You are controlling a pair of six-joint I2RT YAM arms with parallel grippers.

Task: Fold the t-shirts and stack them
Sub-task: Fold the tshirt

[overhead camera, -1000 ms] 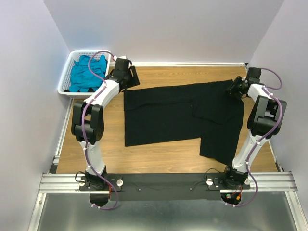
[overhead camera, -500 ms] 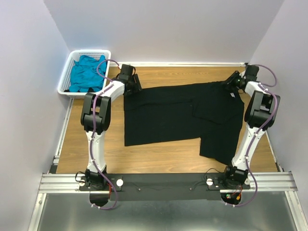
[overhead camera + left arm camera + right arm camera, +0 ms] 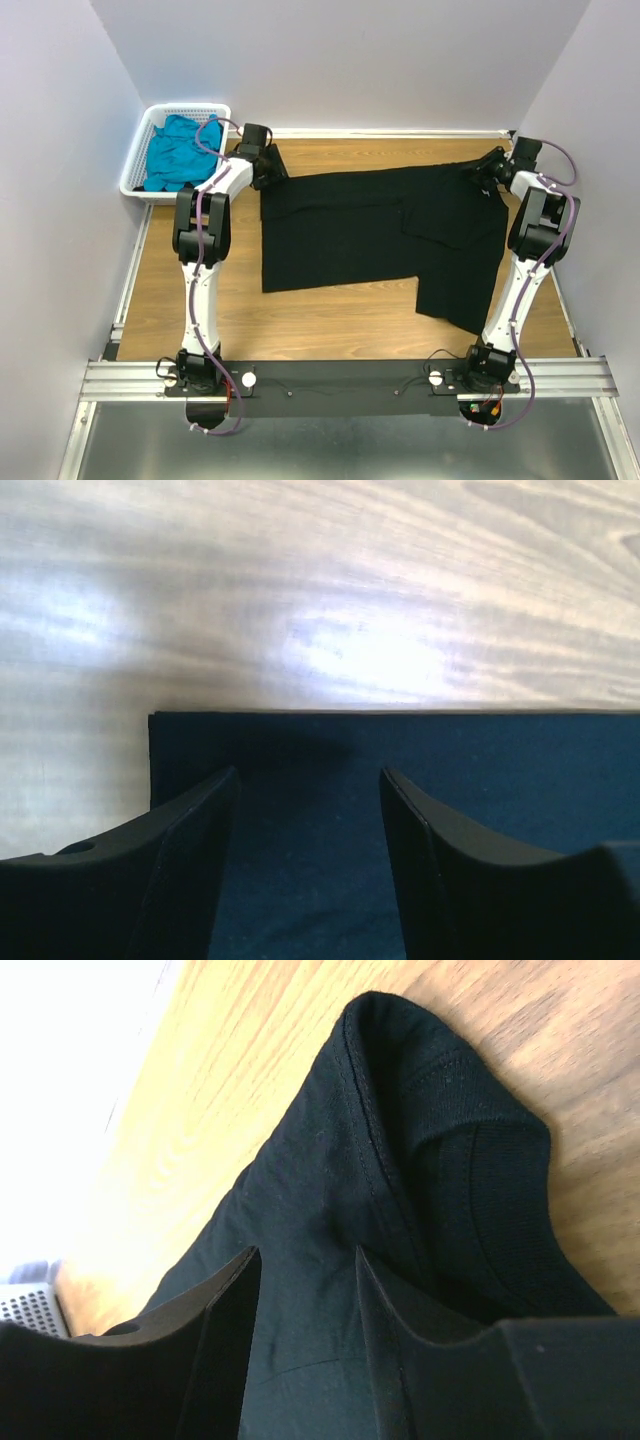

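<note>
Corner of black tee (image 3: 500, 765) beneath left hand (image 3: 308, 780)

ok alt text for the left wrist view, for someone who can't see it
A black t-shirt lies flat on a pale wooden table, its straight edge crossing the picture and its corner at the left. The left hand reaches in from the bottom, its two dark fingers apart above the cloth.

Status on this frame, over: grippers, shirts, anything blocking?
Left gripper open over black tee's far left corner. Right gripper open over its far right corner. Teal tee bunched in basket. Nothing in the way.
</note>
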